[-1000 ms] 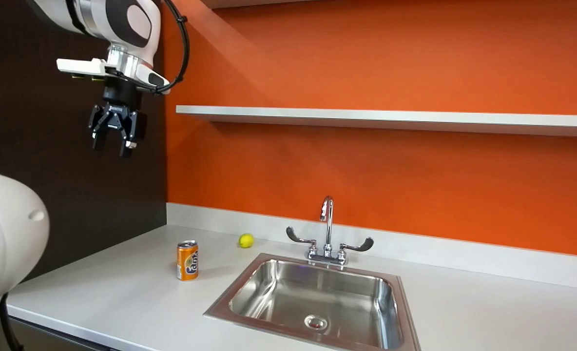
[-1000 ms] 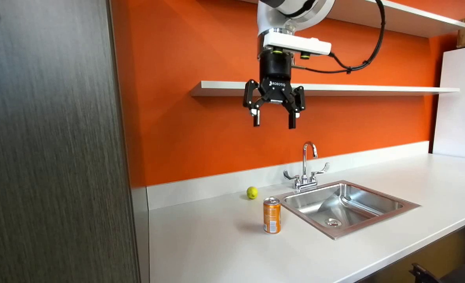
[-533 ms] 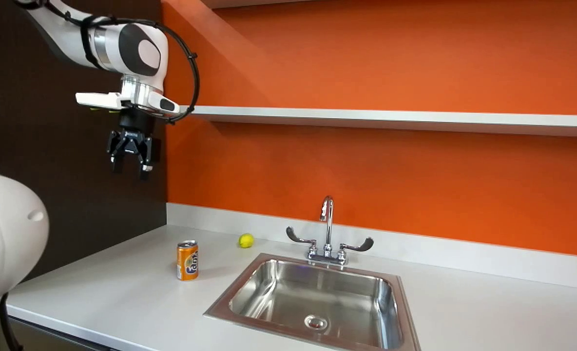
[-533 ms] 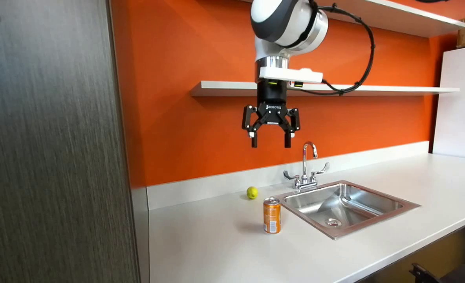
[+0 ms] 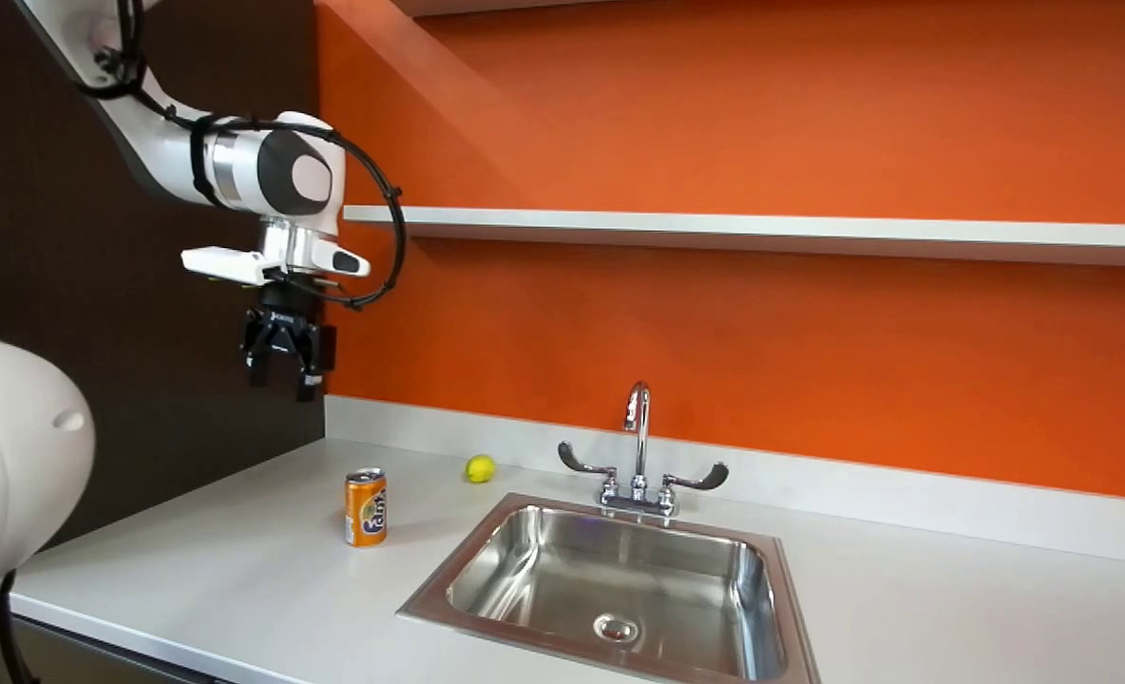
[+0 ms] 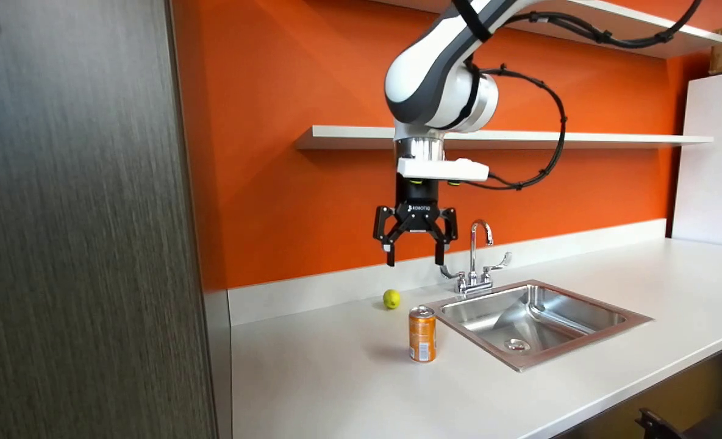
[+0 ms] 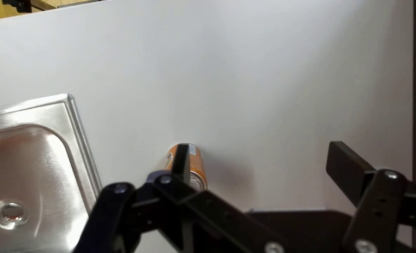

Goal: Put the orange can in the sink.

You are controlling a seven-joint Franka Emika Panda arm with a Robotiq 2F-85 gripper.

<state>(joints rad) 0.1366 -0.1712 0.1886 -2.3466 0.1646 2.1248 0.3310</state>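
1. A kitchen or kitchenette, by its fittings; whether in a home, an office or a lab cannot be told.
2. A drop-in stainless-steel sink (image 5: 610,575) with a round drain (image 5: 616,628) is set into a white countertop (image 6: 336,378).
3. A chrome gooseneck faucet (image 5: 640,446) with two blade handles (image 5: 713,478) stands at the sink's back edge.
4. A low white backsplash (image 5: 810,484) runs along the foot of an orange wall (image 5: 810,351).
5. White shelves (image 5: 762,224) are mounted above, and a dark wood-grain panel (image 6: 86,213) closes one end.
6. A Fanta can (image 5: 366,508) and a yellow-green citrus fruit (image 5: 480,468) sit on the countertop.
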